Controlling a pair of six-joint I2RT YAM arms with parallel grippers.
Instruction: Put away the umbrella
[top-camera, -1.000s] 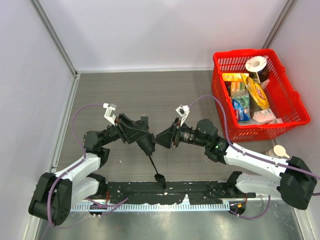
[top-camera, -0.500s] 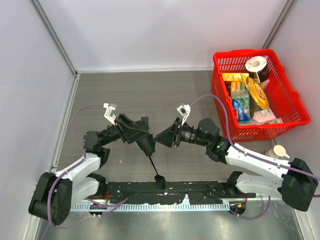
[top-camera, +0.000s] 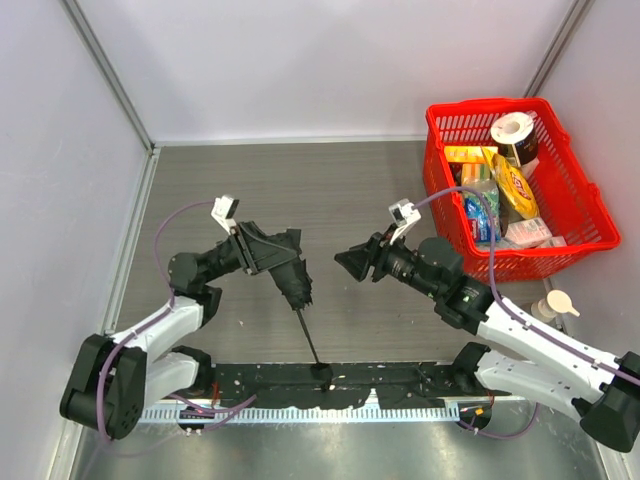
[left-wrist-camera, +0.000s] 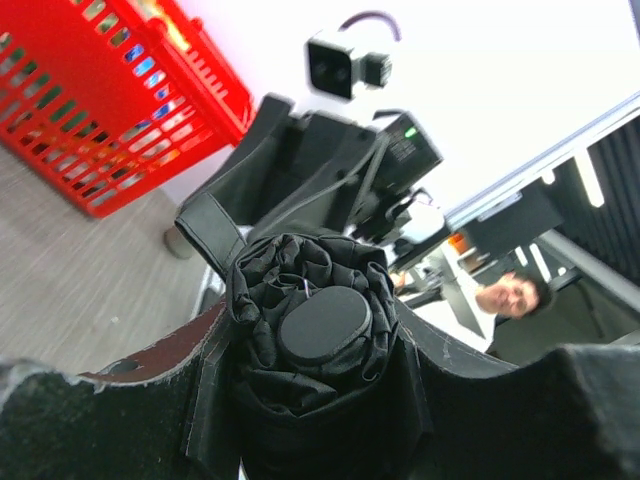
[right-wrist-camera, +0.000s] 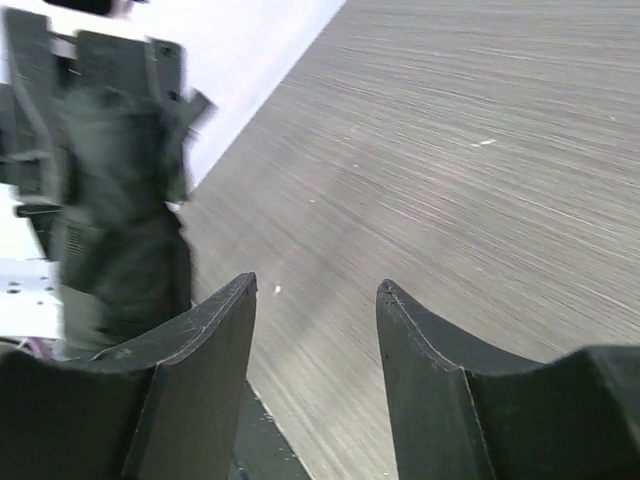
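Note:
My left gripper (top-camera: 284, 268) is shut on the bunched black canopy of the umbrella (top-camera: 297, 292), holding it above the table. The thin shaft (top-camera: 308, 340) slants down to the small handle (top-camera: 322, 372) at the front rail. In the left wrist view the canopy's folds and round end cap (left-wrist-camera: 325, 325) sit tight between my two fingers (left-wrist-camera: 150, 365). My right gripper (top-camera: 349, 262) is open and empty, a short way to the right of the umbrella and apart from it. In the right wrist view (right-wrist-camera: 315, 290) the umbrella (right-wrist-camera: 120, 200) is a blurred dark shape at the left.
A red basket (top-camera: 575, 200) full of groceries stands at the back right and also shows in the left wrist view (left-wrist-camera: 110, 110). A small white bottle (top-camera: 555, 302) stands in front of it. A black rail (top-camera: 400, 380) runs along the table's front edge. Grey walls enclose the table.
My right gripper has moved away from the umbrella and pulled back to the right. My left gripper still holds the canopy, and the handle has dropped toward the front rail.

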